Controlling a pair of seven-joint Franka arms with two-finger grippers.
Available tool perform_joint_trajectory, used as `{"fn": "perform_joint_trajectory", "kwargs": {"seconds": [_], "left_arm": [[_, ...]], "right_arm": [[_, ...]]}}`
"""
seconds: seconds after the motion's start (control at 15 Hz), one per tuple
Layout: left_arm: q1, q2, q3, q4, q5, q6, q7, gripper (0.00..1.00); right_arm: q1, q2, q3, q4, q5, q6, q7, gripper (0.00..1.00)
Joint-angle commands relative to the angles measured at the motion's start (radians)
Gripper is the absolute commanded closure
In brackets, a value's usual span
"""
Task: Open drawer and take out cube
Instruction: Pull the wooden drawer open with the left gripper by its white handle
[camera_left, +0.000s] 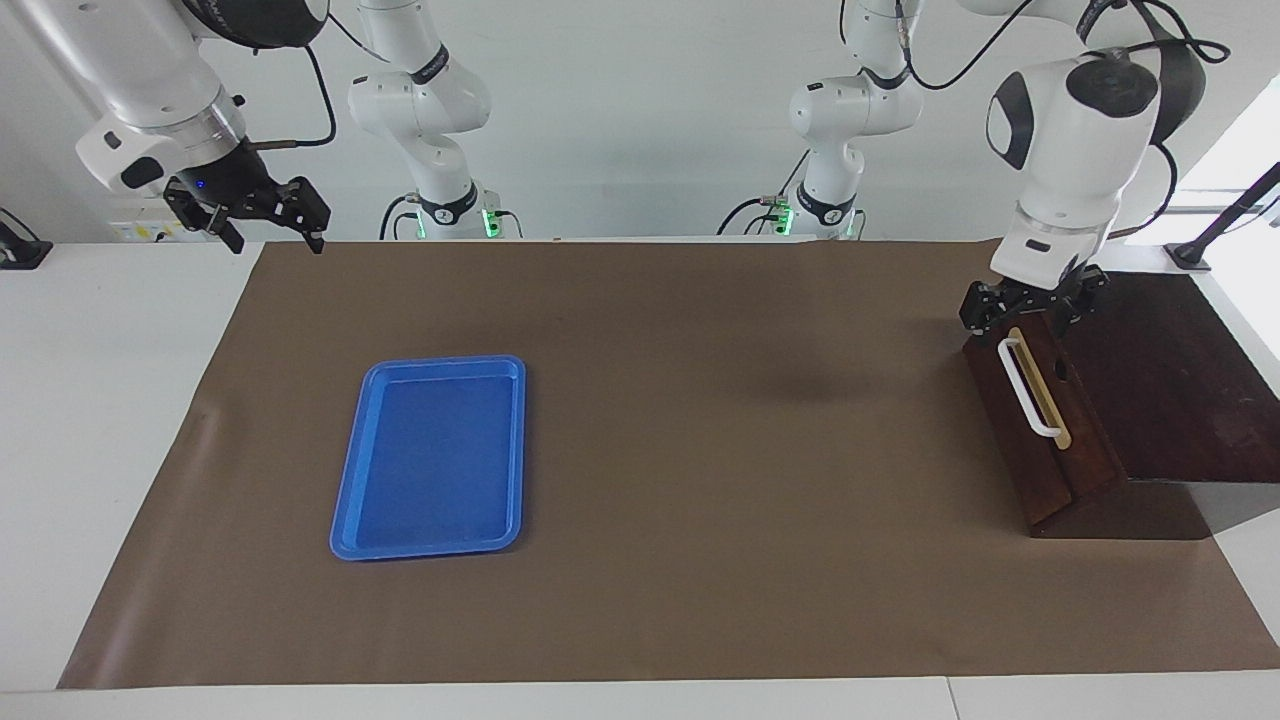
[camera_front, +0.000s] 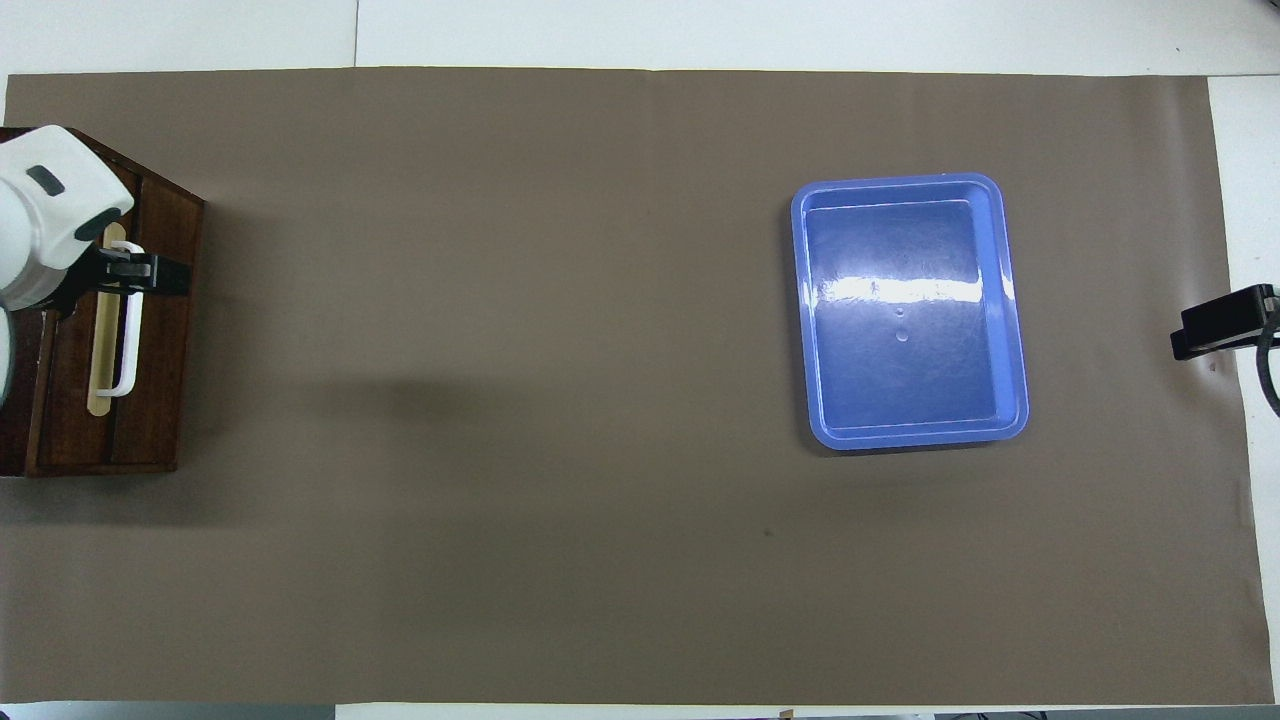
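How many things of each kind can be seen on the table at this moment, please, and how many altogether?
Drawer, shut, at the left arm's end of the table: 1
Blue tray, with nothing in it, toward the right arm's end: 1
Brown mat under both: 1
Cube: 0 in sight
Total: 3

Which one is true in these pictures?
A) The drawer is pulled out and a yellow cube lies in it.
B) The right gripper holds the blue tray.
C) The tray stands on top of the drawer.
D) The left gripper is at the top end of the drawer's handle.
D: the left gripper sits at the upper end of the handle of the shut drawer, which hides any cube.
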Motion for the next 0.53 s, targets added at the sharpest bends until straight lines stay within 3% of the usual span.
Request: {"fn": "perform_joint_trajectory", "kwargs": {"seconds": [0.0,0.2,0.47], "left_arm": [[-0.017,0.057,0.013,-0.029,0.093,0.080,0.000,0.00],[-0.025,0.125,0.014,-0.048,0.205,0.169,0.000,0.00],[0.021,0.126,0.014,-0.127,0.241,0.286,0.000,0.00]], "right_arm": [[-0.006,-0.022,0.005,-0.027,-0.007,0.011,0.016,0.00],[-0.003,-0.023,0.005,-0.027,-0.007,-0.009,0.014,0.00],[-0.011,-0.025,0.005,-0.028,-0.007,-0.023,0.013,0.00]]}}
